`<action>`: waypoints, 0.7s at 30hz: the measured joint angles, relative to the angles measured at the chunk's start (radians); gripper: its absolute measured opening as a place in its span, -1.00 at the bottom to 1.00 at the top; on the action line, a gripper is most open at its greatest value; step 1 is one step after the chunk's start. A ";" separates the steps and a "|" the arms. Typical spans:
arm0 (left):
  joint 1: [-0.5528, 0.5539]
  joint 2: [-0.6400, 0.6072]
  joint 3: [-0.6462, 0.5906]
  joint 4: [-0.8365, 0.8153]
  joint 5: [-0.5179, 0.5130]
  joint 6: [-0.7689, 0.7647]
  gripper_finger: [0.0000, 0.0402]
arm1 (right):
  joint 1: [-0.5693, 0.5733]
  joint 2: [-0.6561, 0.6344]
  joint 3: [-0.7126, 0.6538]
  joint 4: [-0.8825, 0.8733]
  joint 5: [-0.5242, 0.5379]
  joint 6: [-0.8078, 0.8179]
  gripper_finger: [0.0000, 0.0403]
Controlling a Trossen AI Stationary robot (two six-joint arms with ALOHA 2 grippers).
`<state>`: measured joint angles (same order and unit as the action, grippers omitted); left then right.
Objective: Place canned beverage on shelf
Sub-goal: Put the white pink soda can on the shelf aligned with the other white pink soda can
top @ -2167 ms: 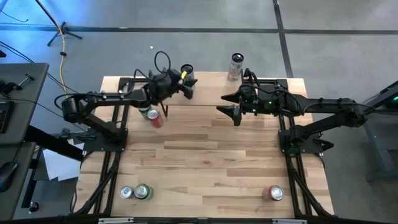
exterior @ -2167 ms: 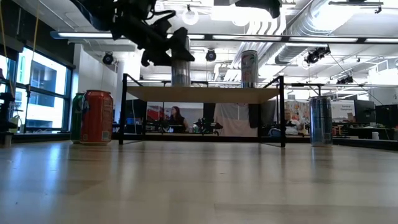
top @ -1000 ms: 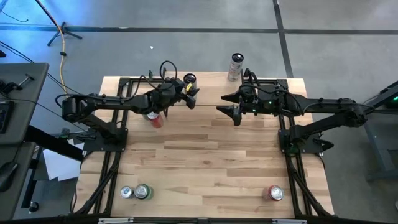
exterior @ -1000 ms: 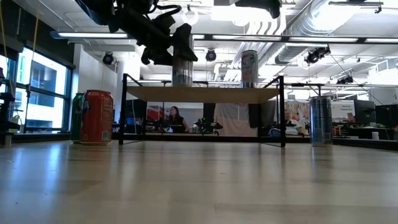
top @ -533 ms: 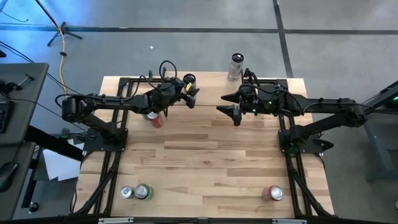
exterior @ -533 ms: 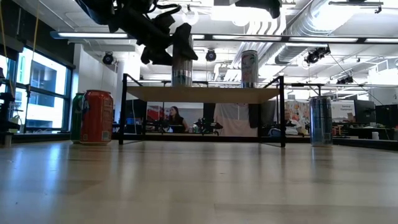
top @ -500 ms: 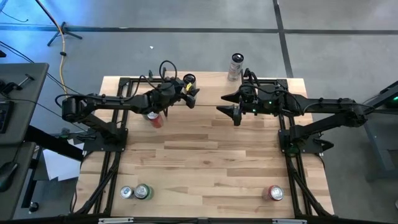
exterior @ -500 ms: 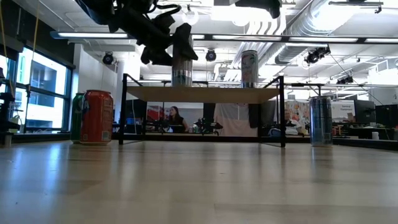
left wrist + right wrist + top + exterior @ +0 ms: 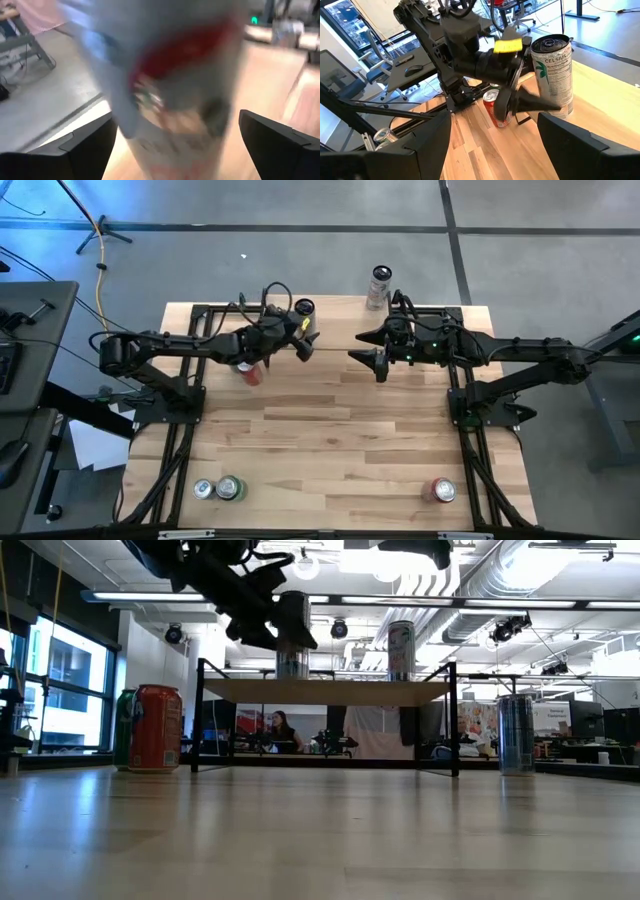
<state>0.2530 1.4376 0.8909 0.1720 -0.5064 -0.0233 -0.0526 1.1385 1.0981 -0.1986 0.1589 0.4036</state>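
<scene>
Since the earliest pictures, the left pincer (image 9: 306,338) has stayed by the white can (image 9: 305,310), which stands upright on the shelf (image 9: 325,690). Its fingers (image 9: 87,145) have since spread, flanking the can loosely.

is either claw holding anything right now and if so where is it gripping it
Nothing is held. The left claw stands open around the side of the white can on the shelf, fingers apart from it. The right claw hangs open and empty.
</scene>
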 joint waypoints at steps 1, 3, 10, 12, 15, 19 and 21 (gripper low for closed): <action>-0.002 0.000 0.000 -0.011 0.001 0.033 0.85 | 0.000 0.000 0.000 0.000 0.000 -0.001 0.40; -0.007 -0.002 0.000 -0.045 0.003 0.077 0.85 | 0.000 0.000 0.000 0.000 0.002 -0.002 0.40; -0.014 -0.002 0.000 -0.068 -0.001 0.130 0.84 | 0.000 0.000 0.000 0.000 0.036 -0.004 0.40; -0.014 -0.006 0.000 -0.074 0.006 0.131 0.84 | 0.000 0.000 0.000 0.000 0.036 -0.002 0.40; -0.010 -0.023 0.000 -0.094 0.038 0.126 0.84 | 0.000 0.000 0.000 0.000 0.036 -0.002 0.40; 0.011 -0.071 0.000 -0.138 0.090 0.073 0.84 | 0.000 0.000 0.000 0.000 0.036 -0.004 0.40; 0.034 -0.103 0.000 -0.167 0.136 0.051 0.84 | 0.000 0.000 0.000 0.000 0.037 -0.011 0.40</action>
<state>0.2868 1.3341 0.8906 0.0048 -0.3707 0.0278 -0.0528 1.1389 1.0981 -0.1986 0.1958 0.3929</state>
